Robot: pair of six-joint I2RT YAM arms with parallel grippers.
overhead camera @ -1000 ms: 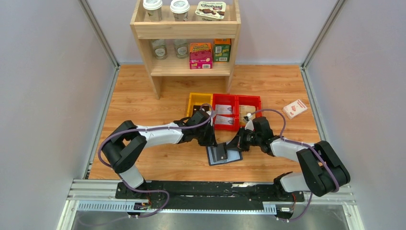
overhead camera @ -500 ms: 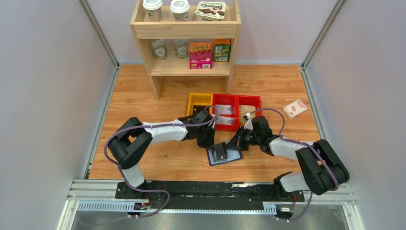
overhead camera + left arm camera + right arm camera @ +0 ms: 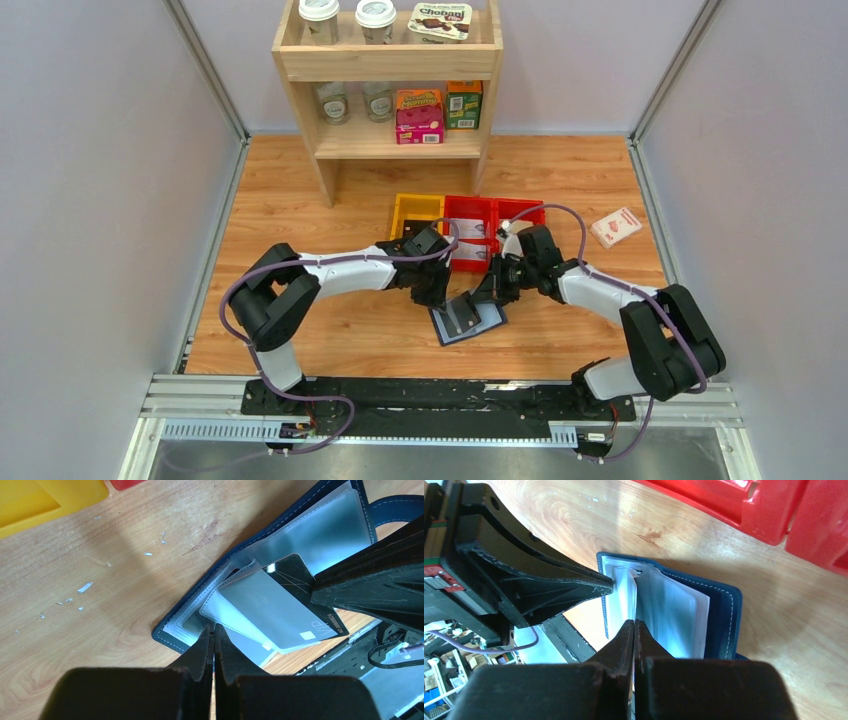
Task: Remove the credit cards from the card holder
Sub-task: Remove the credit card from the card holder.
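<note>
I count one card holder, one credit card that I can see, and my two tools. Around them are three bins, one yellow bin and two red bins. There is also one white-and-red box and one wooden shelf at the back.

The card holder lies open on the bench, just on the near side of the bins and between my two tools. My left tool has its fingers pressed together. Its tip is down on the fanned sleeves at the holder's left end. My right tool comes in from the right, fingers together, and as far as I can tell it nips the card by one edge. The card sits tilted: its low end is among the sleeves near my left tool and its other end is raised at my right tool. I cannot tell whether a sleeve is wrapped around part of it.

The holder's cover is navy with pale stitching along the rim and a strap tab on one edge. The sleeves are clear, pale blue-grey and spread like pages. The card is glossy black under a broad glare. It has fine light lines, pale "VIP" lettering and a row of small characters along one side.
</note>
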